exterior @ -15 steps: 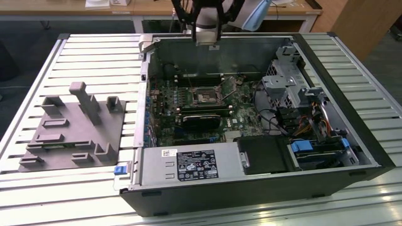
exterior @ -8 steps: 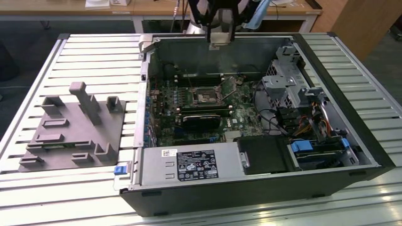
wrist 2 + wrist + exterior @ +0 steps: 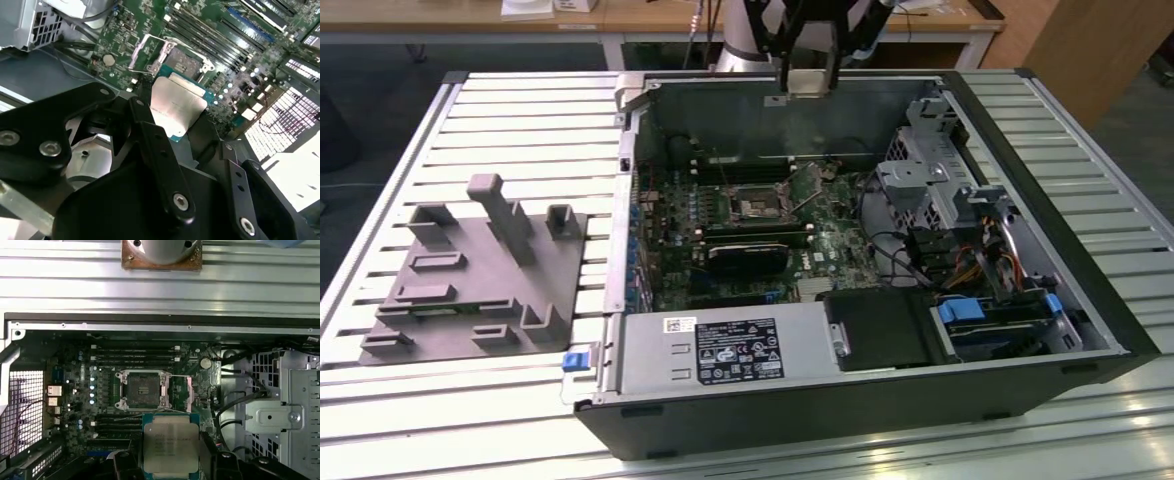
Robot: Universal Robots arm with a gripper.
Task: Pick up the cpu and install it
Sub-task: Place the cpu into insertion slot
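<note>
The cpu (image 3: 170, 442) is a flat square chip with a pale silvery top on a green edge, and my gripper (image 3: 170, 462) is shut on it, with a black finger on each side. In the second wrist view the cpu (image 3: 178, 106) sits between the black fingers (image 3: 150, 135) above the motherboard. The dark metal-framed socket (image 3: 142, 389) lies uncovered on the board beyond the chip, apart from it. In the exterior view my gripper (image 3: 803, 82) hangs over the far wall of the open computer case, higher than and behind the socket (image 3: 758, 205).
The open computer case (image 3: 1067, 300) lies on a slatted metal table. Inside are a power supply (image 3: 720, 352), drive cages (image 3: 947, 185) with cables, and memory slots (image 3: 135, 354). A grey plastic tray (image 3: 467, 290) with upright blocks sits at the exterior view's left.
</note>
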